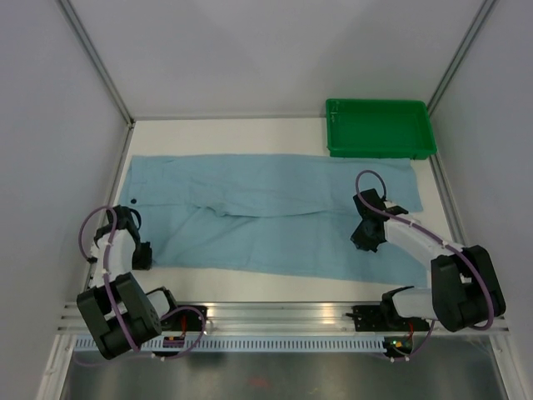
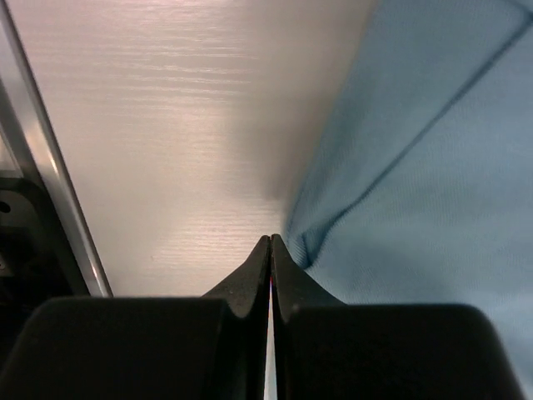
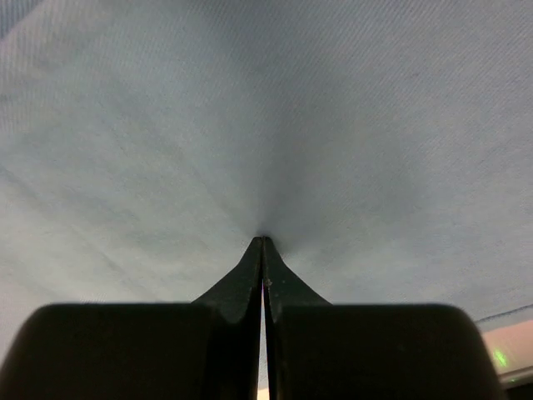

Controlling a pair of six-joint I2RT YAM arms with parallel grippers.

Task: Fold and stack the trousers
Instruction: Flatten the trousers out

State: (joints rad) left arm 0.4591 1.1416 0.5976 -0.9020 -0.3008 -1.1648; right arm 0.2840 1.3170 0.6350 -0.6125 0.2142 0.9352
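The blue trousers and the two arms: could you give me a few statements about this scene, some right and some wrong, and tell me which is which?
1. The trousers lie spread out flat, not yet folded. True.
2. The green tray sits on top of the trousers. False: it stands past their far edge, in the table's far right corner.
3. The left tool is wide open. False: its two fingers are shut together, right beside a corner of the cloth.
4. The right tool is shut, its tip down against the cloth. True.
5. The dark button is at the trousers' left end. True.
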